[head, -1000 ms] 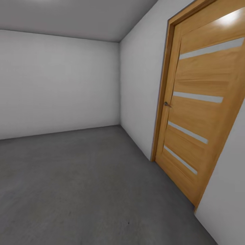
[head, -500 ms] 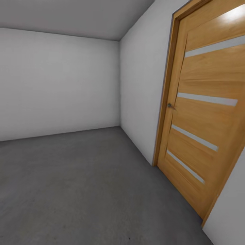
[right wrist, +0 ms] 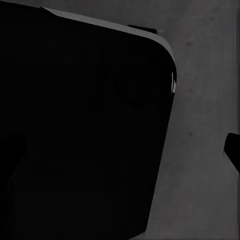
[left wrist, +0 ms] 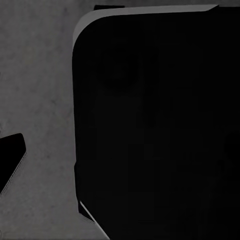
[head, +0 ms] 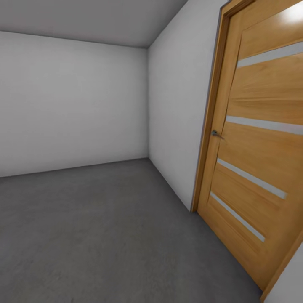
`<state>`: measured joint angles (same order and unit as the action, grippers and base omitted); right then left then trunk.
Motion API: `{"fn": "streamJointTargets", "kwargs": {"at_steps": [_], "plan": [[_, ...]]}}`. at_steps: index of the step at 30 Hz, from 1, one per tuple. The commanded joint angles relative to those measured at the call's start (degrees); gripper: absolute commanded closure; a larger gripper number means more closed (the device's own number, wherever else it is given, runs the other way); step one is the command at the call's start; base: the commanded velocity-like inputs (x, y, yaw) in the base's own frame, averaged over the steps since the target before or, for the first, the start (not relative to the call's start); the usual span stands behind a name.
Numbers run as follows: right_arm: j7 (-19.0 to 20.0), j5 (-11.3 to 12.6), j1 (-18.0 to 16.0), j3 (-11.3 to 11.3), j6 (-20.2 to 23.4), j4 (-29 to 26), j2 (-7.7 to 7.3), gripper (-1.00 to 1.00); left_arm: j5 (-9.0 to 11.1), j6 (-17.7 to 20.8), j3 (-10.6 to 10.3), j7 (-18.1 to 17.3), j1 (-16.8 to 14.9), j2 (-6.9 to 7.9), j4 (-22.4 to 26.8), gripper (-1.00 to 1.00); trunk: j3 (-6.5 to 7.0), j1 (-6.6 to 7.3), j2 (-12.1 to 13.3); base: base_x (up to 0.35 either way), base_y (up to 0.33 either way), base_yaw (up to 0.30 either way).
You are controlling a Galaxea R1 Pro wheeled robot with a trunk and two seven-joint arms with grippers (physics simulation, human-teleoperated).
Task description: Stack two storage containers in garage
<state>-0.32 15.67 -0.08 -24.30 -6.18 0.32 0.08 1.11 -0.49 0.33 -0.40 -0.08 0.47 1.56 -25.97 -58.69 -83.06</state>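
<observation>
- Garage floor [head: 105, 227], dark grey mottled concrete, runs from the head camera to the far pale grey wall [head: 71, 101].
- A wooden door [head: 261, 155] with pale horizontal strips and a small metal handle [head: 216, 134] stands shut in the right-hand wall.
- Both wrist views show the same grey concrete beside a large black rounded body [left wrist: 160, 125].
- Whether either gripper is open or closed cannot be told.

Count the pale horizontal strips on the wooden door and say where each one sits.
4. On the wooden door: one near the top, one just above the handle's height, one below the handle, one lowest. More may lie past the frame's edge.
</observation>
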Motion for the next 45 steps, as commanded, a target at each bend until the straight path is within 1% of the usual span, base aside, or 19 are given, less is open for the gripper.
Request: {"fn": "streamJointTargets", "kwargs": {"at_steps": [1, 37, 45], "plan": [[-0.03, 0.57, -0.01, -0.48, -0.23, 0.04, 0.01, -1.00, 0.12, -0.05, 0.02, -0.04, -0.01, -0.01, 0.02, -1.00, -0.04, -0.03, -0.02, 0.323, 0.000, 0.000], [-0.03, 0.70, -0.01, -0.48, -0.32, 0.04, 0.04, -1.00, 0.12, -0.04, 0.02, -0.05, -0.01, 0.04, 0.02, -1.00, -0.04, -0.03, -0.02, 0.323, 0.000, 0.000], [-0.03, 0.84, -0.01, -0.48, -0.32, 0.04, 0.01, -1.00, 0.08, -0.07, 0.02, -0.04, -0.01, 0.03, 0.02, -1.00, -0.04, -0.03, -0.02, 0.323, 0.000, -0.182]]}}
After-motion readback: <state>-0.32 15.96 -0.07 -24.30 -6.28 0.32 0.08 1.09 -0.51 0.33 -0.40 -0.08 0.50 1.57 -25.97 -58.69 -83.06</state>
